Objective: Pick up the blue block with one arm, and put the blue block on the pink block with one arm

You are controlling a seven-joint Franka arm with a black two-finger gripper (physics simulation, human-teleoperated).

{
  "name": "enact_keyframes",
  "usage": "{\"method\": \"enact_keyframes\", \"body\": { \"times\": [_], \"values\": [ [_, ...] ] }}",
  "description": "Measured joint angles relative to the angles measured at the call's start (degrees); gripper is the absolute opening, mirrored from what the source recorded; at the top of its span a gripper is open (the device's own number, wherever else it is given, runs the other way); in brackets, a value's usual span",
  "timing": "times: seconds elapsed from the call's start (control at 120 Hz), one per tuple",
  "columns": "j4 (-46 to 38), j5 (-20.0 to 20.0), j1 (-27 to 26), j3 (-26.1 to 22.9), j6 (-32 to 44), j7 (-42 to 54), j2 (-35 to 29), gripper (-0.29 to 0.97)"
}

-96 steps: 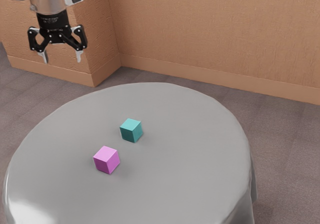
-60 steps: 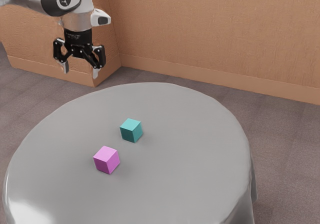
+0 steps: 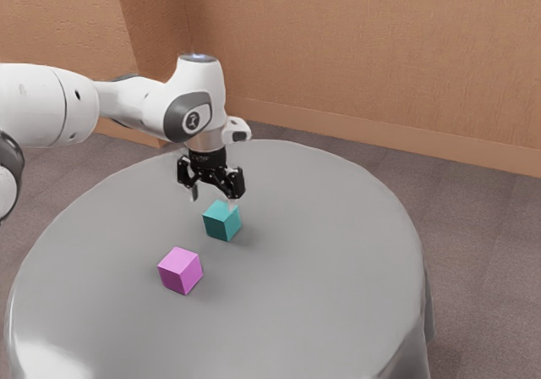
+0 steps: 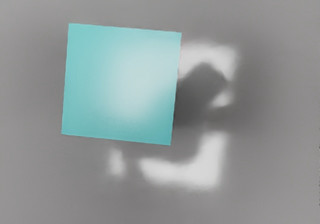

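The small teal-blue cube point(image 3: 221, 221) sits just left of the frame's centre on the round grey cloth-draped surface point(image 3: 338, 252), unmoved. In the wrist view the cube point(image 4: 121, 84) lies right under the hand. The jaws, released and empty, have dropped from the upper left of the frame and now hover just above it. The small pink cube point(image 3: 180, 270) stays nearby at lower left, apart.

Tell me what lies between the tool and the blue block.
Nothing. In the exterior view the open tool hangs just above the blue block with only air between; the wrist view shows the block's top uncovered.
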Motion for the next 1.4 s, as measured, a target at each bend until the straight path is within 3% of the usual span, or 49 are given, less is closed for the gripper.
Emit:
{"method": "enact_keyframes", "body": {
  "times": [0.242,0.5,0.8,1.4],
  "values": [
    [-1.04,-0.95,0.96,0.00,8.11,3.40,2.02,0.68],
    [-2.25,-6.05,2.44,0.17,11.19,5.87,2.66,0.68],
    [-3.59,-6.51,3.08,0.09,12.89,9.16,3.88,0.68],
    [1.59,-6.89,4.48,0.09,13.52,15.70,10.02,0.68]
  ]
}}
